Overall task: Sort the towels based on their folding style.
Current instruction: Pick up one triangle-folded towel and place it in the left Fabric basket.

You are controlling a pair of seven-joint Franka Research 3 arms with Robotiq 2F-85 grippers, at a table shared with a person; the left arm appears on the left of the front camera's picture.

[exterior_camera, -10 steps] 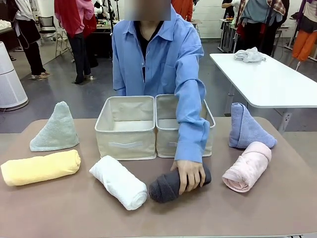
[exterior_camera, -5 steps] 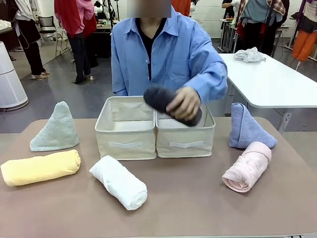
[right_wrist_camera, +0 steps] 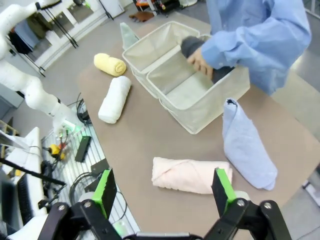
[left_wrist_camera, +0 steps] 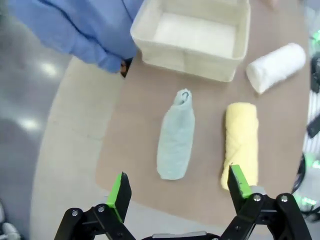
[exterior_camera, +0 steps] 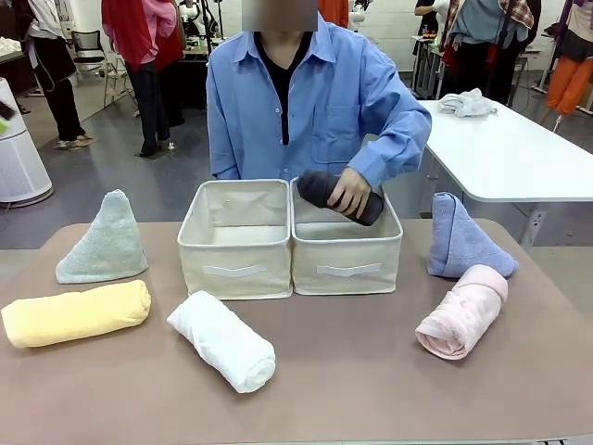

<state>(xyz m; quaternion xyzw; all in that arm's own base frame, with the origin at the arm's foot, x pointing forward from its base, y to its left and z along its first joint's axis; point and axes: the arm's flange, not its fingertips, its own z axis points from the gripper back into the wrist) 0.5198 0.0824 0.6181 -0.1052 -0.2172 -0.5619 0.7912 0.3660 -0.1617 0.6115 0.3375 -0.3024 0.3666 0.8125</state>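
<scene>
Person's hand (exterior_camera: 349, 193) holds the dark grey rolled terry towel (exterior_camera: 317, 185) low over the right beige fabric box (exterior_camera: 347, 258), at rim level and not let go, probably starting the rolls' bin. The yellow roll (exterior_camera: 76, 312), white roll (exterior_camera: 222, 340), pink roll (exterior_camera: 462, 311), pale green triangle towel (exterior_camera: 104, 239) and blue triangle towel (exterior_camera: 459, 237) lie unsorted on the brown table (exterior_camera: 371, 389), spaced apart for easy picking. Left gripper (left_wrist_camera: 179, 185) and right gripper (right_wrist_camera: 164, 186) hang above the table, jaws spread wide, nothing held.

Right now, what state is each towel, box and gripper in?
dark grey towel, rolled, in the person's hand over the right box
white towel, rolled, lying loose
yellow towel, rolled, lying loose
pink towel, rolled, lying loose
pale green towel, triangle, standing
blue towel, triangle, standing
left box, empty
right box, empty
left gripper, open
right gripper, open
</scene>
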